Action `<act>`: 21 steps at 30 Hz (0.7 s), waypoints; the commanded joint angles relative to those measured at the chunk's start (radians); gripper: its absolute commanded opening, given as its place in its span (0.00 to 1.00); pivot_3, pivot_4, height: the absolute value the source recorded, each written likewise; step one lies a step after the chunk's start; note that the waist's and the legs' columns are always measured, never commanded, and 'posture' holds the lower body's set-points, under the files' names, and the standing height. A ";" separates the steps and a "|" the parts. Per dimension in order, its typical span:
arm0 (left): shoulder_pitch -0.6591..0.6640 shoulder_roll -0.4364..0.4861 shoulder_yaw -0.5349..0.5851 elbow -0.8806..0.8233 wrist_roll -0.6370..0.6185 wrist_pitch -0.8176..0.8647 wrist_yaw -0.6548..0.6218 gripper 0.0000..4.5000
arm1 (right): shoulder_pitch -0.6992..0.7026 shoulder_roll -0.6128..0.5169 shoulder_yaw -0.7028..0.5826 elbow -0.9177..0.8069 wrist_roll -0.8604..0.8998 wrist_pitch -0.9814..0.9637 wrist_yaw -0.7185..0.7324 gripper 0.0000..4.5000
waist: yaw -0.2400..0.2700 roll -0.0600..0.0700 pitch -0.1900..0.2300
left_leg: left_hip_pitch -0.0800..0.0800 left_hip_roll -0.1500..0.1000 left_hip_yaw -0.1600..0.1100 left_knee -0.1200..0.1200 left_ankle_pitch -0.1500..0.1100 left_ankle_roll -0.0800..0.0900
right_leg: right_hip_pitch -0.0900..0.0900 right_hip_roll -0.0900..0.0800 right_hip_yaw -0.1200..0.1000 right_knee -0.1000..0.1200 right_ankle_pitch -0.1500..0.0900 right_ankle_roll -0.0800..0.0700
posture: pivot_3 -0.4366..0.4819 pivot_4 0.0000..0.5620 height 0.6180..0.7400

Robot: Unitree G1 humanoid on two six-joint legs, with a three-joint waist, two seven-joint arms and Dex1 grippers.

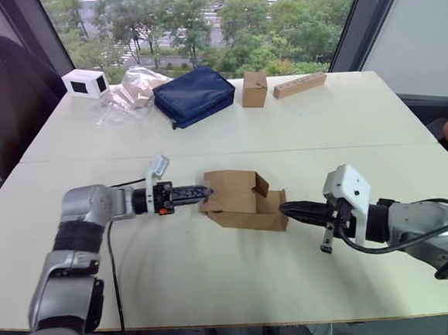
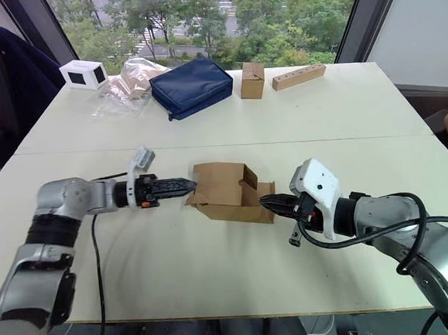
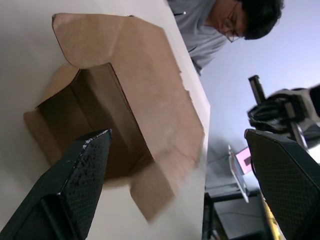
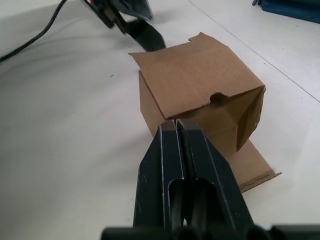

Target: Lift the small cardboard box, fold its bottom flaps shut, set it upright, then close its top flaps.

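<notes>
Task barely started, by the look of it: small cardboard box (image 1: 240,200) lies on its side on the table (image 1: 218,284), not lifted, flaps at both ends loose, nothing folded shut. All steps left: lift, fold bottom flaps, set upright, close top flaps.

Left gripper (image 1: 203,192): arm stretched out low over the table, forearm about level, fingers aimed at the box's near open end. Box sits right ahead of the tips, touching or just short of touching; can't tell which. Left wrist view shows the two fingers (image 3: 82,172) spread wide, with the box's open mouth and a hanging flap between and beyond them. Nothing pinched.

Box sits between the two grippers, long side roughly along the line joining them. One flap lies flat on the table on the right gripper's side.

Right gripper (image 1: 286,208): arm also low and about level, pointing back toward the left gripper. Fingers pressed together into one narrow wedge, clear in the right wrist view, gripping nothing. Tip is at the box's other end, just over the flat-lying flap, at or near the box wall.

My read: both arms bracketing the box ahead of a squeeze or lift.
</notes>
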 commanded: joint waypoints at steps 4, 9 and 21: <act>-0.105 -0.080 -0.025 0.155 0.088 -0.099 -0.074 0.97 | 0.015 0.001 -0.035 -0.068 0.014 0.013 -0.041 0.00 | 0.000 0.000 0.000 | -0.001 0.000 0.000 0.000 0.000 0.000 | -0.001 0.000 0.000 0.000 0.000 0.000 | 0.48 0.27 1.00; -0.163 -0.125 -0.030 0.268 0.148 -0.162 -0.122 0.92 | 0.033 -0.004 -0.050 -0.088 0.017 0.022 -0.061 0.00 | 0.000 0.000 0.000 | -0.001 0.000 0.000 0.000 0.000 0.001 | -0.001 0.000 0.000 0.000 0.000 0.000 | 0.48 0.27 1.00; -0.173 -0.142 -0.026 0.299 0.209 -0.159 -0.216 0.01 | 0.042 0.006 -0.052 -0.103 0.015 0.023 -0.102 0.00 | 0.000 0.000 0.000 | -0.001 0.000 0.000 0.000 0.000 0.001 | -0.001 0.000 0.000 0.000 0.000 0.000 | 0.48 0.27 1.00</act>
